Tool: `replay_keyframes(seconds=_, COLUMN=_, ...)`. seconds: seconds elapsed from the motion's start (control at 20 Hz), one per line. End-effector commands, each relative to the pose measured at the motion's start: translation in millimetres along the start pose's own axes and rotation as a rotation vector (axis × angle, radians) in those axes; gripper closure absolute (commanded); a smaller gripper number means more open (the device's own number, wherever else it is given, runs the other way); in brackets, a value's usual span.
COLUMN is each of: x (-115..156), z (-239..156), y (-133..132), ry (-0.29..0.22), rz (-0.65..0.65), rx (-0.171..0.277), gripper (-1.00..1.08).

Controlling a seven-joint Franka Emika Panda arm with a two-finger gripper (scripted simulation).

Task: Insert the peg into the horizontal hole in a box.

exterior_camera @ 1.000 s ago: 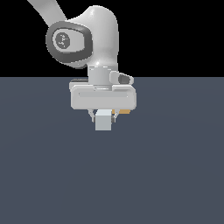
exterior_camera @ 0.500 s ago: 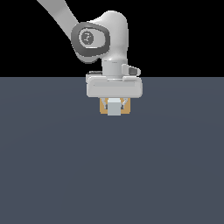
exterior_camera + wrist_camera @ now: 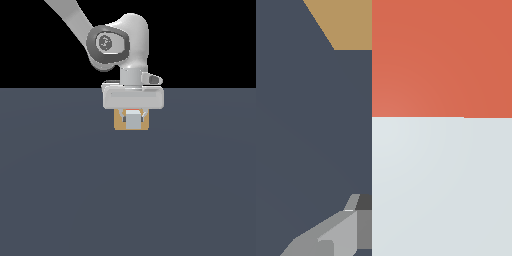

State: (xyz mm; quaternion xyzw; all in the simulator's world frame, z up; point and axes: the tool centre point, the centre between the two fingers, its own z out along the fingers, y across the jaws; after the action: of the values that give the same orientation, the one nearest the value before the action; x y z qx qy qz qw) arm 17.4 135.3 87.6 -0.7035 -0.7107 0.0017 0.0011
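Presently: gripper [image 3: 133,119] closed on the peg [image 3: 133,120] at its pale half, held level, red half toward the box [image 3: 119,125] near the floor's [image 3: 128,200] far edge, evidently so it can enter the hole; hole itself hidden.

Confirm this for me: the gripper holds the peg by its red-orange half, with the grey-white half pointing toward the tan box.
Not right. The wrist view shows a finger beside the grey-white half of the peg, so the gripper holds it by that half, and the red-orange half points toward the tan box.
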Motion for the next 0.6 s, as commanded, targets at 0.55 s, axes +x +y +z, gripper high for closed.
replay_keyframes(seconds=0.55, x=3.5, z=-2.2, y=2.6, ry=0.001, rz=-0.002, rx=-0.003, gripper=1.08)
